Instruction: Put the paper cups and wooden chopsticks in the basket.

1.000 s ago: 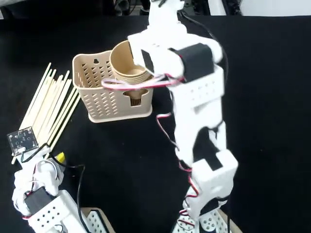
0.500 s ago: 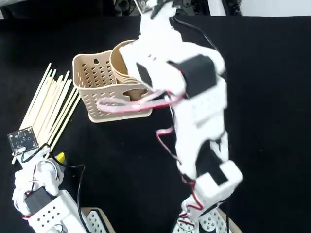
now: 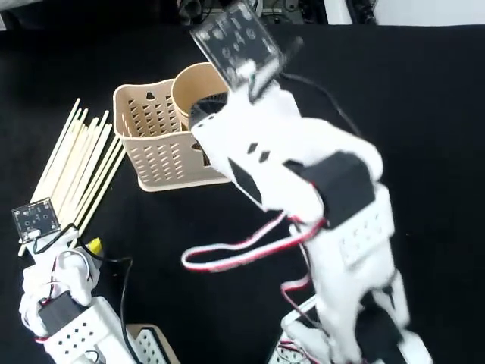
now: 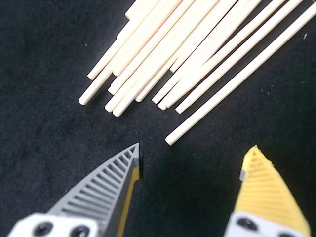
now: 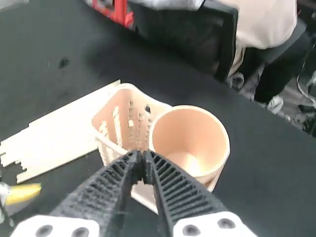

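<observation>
A black, matte worktop spreads across the whole high view, evenly lit, with only soft shadows on it. Past its far edge runs a dark strip of cables and gear, too cluttered to make out. Beside the strip is a pale patch that may be wall or panel. In the right wrist view a black chair back stands just beyond the worktop's edge, with a red frame near it.
</observation>
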Robot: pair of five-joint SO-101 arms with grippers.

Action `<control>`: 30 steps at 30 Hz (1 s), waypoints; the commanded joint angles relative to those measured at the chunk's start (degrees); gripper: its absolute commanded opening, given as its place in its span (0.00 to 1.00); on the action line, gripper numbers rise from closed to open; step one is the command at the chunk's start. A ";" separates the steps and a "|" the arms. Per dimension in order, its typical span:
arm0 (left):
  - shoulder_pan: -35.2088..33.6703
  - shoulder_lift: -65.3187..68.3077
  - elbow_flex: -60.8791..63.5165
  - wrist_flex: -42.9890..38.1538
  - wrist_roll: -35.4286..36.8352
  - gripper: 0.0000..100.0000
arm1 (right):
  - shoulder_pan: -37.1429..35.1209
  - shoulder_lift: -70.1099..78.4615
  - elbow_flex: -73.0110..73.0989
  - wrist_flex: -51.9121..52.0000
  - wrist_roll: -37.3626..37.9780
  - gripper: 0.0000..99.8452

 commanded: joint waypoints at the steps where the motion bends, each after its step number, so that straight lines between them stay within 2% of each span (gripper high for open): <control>1: 0.48 -0.26 0.84 -0.62 -0.35 0.32 | -0.62 -12.79 25.01 -19.43 3.96 0.01; 7: 0.48 -0.26 0.84 -0.62 -0.35 0.32 | 0.62 -25.54 57.98 -49.85 4.92 0.01; 14: 0.48 -0.26 0.84 -0.62 -0.35 0.32 | 8.79 -19.56 71.34 -63.56 5.27 0.01; 19: 0.48 -0.26 0.84 -0.62 -0.35 0.32 | 10.29 -15.60 69.85 -63.47 5.45 0.01; 26: 0.48 -0.26 0.84 -0.70 -0.35 0.32 | 1.05 -25.19 57.98 -45.71 5.45 0.01; 30: 0.48 -0.26 0.84 -0.62 -0.35 0.32 | 0.70 -28.35 52.00 -45.36 5.45 0.01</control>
